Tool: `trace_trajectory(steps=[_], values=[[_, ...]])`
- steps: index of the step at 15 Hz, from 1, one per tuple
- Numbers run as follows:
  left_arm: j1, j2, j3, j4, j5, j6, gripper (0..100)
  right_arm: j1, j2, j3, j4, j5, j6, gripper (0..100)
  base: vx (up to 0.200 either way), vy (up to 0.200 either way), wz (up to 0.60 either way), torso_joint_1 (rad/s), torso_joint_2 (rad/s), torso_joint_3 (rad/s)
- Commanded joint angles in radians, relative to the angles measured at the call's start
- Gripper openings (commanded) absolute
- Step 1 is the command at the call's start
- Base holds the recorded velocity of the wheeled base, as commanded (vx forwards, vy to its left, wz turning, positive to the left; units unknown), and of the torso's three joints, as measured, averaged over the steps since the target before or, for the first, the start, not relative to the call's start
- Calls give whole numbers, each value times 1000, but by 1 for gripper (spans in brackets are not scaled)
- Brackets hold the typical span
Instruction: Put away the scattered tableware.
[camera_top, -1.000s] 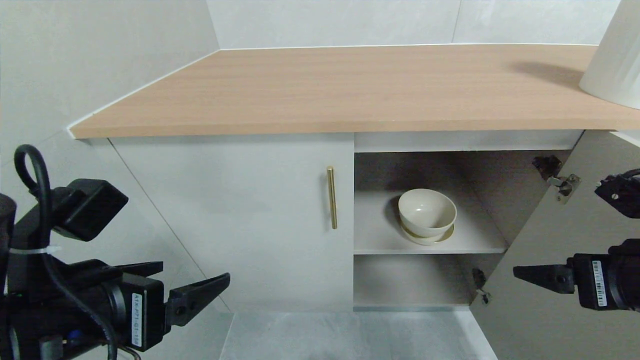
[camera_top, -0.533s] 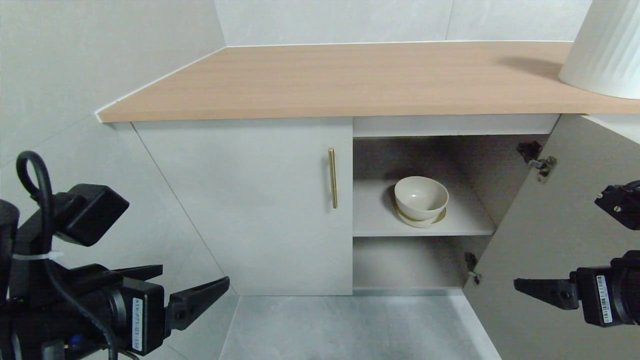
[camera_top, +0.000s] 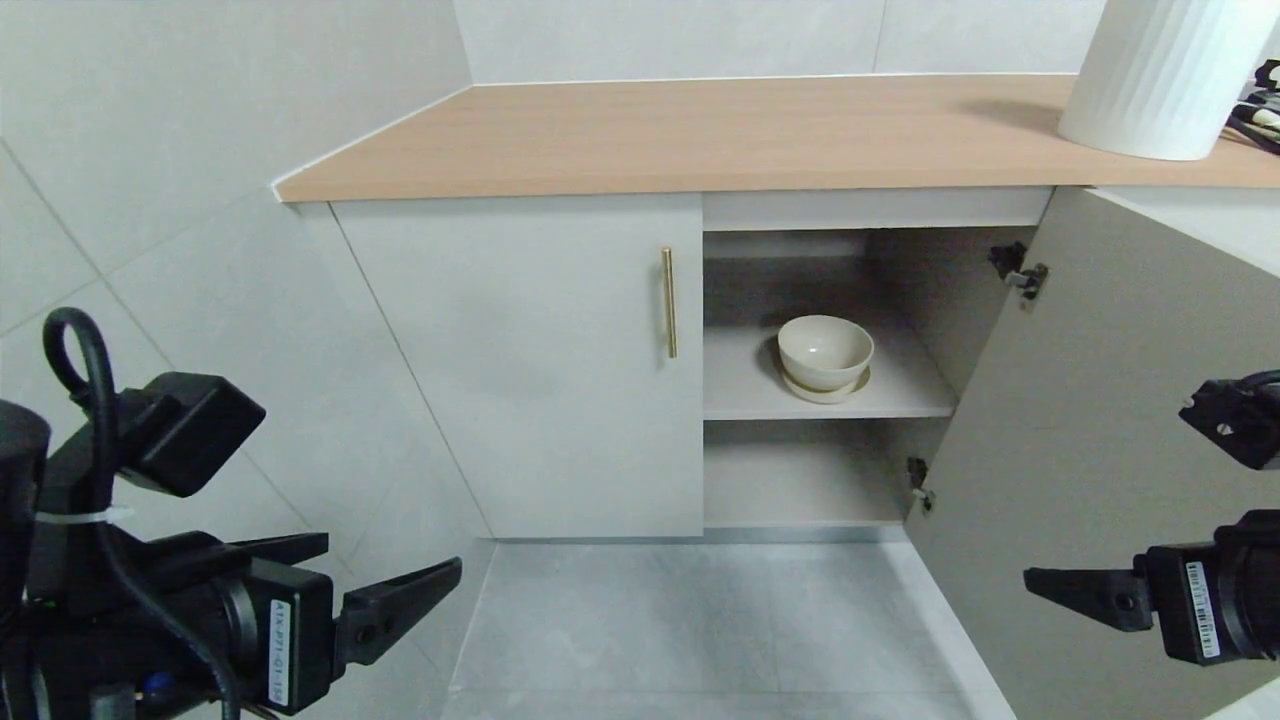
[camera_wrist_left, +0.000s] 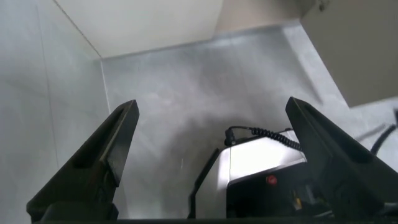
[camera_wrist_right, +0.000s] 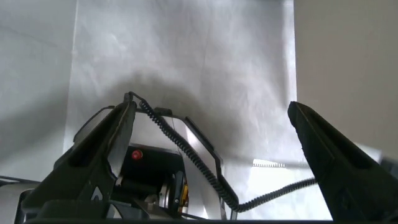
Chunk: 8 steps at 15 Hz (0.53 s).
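A cream bowl (camera_top: 825, 350) sits on a small plate (camera_top: 827, 390) on the upper shelf (camera_top: 745, 385) of the cabinet, about midway along it and toward its front edge. The right-hand door (camera_top: 1070, 400) stands open. The left-hand door (camera_top: 530, 350), with a brass handle (camera_top: 669, 302), is closed. A white ribbed vessel (camera_top: 1150, 80) stands at the counter's (camera_top: 680, 135) right end. The left gripper (camera_wrist_left: 211, 109) and the right gripper (camera_wrist_right: 211, 107) hang over the floor, well apart from the bowl, jaws wide and empty.
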<state>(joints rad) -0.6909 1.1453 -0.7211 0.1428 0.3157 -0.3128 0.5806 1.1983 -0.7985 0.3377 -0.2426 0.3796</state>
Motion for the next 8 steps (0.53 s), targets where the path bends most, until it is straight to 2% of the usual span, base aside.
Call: trace_trajectory(steps=[1,6,8], values=[[1,4,0,0,0,0,100,1,7,1,0,0,-2,100,-200,0,0,-2,2,2],[1,5,0,0,0,0,100,1,9,1,0,0,-4,100,-200,0,0,4,1,5],[-1,5,6,0,0,1,100,1,9,1,0,0,-4,100,0,0,0,0,0,0]])
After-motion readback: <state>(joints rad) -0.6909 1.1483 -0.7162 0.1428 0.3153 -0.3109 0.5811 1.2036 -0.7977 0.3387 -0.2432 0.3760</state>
